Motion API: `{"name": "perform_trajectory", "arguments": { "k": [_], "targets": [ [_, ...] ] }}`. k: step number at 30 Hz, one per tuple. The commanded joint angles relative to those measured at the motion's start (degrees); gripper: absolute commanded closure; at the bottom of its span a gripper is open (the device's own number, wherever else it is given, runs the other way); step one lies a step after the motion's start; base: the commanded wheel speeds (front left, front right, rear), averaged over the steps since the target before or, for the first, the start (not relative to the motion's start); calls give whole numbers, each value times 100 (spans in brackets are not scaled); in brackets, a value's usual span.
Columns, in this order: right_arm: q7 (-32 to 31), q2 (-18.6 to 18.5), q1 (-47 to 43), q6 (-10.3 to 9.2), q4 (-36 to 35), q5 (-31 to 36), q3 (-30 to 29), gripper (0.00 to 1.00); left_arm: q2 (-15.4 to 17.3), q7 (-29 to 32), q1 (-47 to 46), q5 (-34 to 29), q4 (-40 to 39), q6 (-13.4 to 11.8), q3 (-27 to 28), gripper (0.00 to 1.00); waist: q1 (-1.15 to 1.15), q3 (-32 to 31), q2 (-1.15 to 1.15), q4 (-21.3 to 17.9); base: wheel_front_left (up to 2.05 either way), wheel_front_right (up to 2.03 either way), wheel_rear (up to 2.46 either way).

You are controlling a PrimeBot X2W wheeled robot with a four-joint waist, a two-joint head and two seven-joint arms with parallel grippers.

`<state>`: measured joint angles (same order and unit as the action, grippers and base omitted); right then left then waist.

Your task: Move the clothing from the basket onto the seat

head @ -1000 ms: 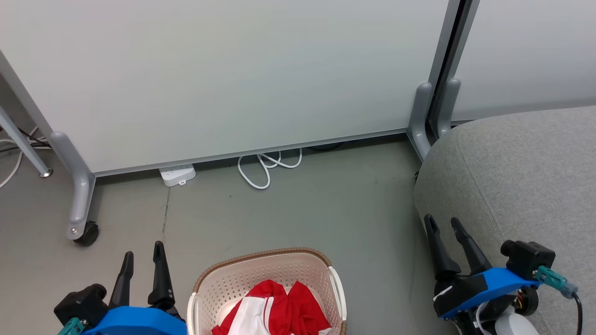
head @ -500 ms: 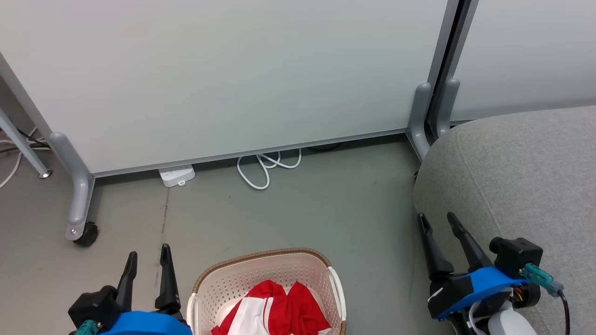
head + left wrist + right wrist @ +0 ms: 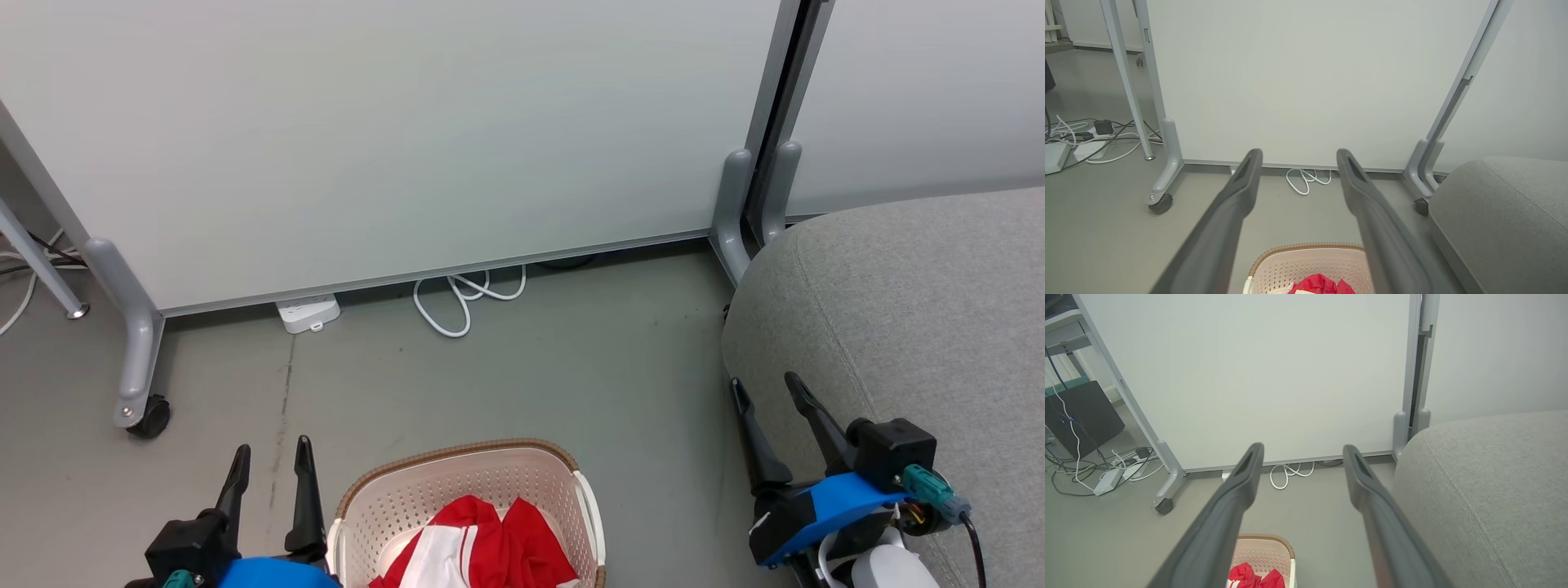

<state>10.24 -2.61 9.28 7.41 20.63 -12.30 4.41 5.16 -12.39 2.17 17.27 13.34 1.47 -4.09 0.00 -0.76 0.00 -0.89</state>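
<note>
Left gripper (image 3: 273, 447): held in the air to the left of the basket (image 3: 457, 452) and higher than it, forearm level, both dark fingers pointing forward toward the white partition panel (image 3: 408, 139). The fingers stand spread wide, with nothing between them but grey floor (image 3: 522, 367).

Right gripper (image 3: 765, 382): held in the same forward-pointing pose, blue wrist housing behind it and fingers likewise parted and empty. It hovers by the rounded left edge of the seat (image 3: 914, 310); whether its outer finger brushes the grey fabric cannot be told from the head view.

The basket sits on the floor just to the inner side of the left gripper, its brown rim close to that gripper's inner finger but apart from it. It lies well apart from the right gripper, on that gripper's inner side. The clothing (image 3: 482, 547), red with white panels, lies heaped inside the basket, below and behind both sets of fingertips.

The seat spreads to the outer side of the right gripper and ahead of it. Beyond both grippers, at the foot of the panel, lie a coiled white cable (image 3: 461, 302) and a white power strip (image 3: 308, 313).
</note>
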Motion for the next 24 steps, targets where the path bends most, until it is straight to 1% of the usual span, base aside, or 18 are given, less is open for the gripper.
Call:
{"name": "perform_trajectory", "arguments": {
  "k": [1, 7, 24],
  "targets": [
    [38, -38, 125, 11, -3, 121, 5, 0, 29, -48, 31, -91, -18, -36, -2, 0, 0, -2, 0, -1, 0, 0, 0],
    [94, -39, 137, 11, 19, 390, 33, 0, 36, -109, 72, -295, -67, -52, -57, 0, 0, 0, 0, -3, 0, 0, 0],
    [270, -43, 191, 9, 101, 1083, 121, 0, 75, -260, 174, -819, -153, -201, -180, 0, 0, -7, 0, -23, 0, 0, 0]
  ]
}}
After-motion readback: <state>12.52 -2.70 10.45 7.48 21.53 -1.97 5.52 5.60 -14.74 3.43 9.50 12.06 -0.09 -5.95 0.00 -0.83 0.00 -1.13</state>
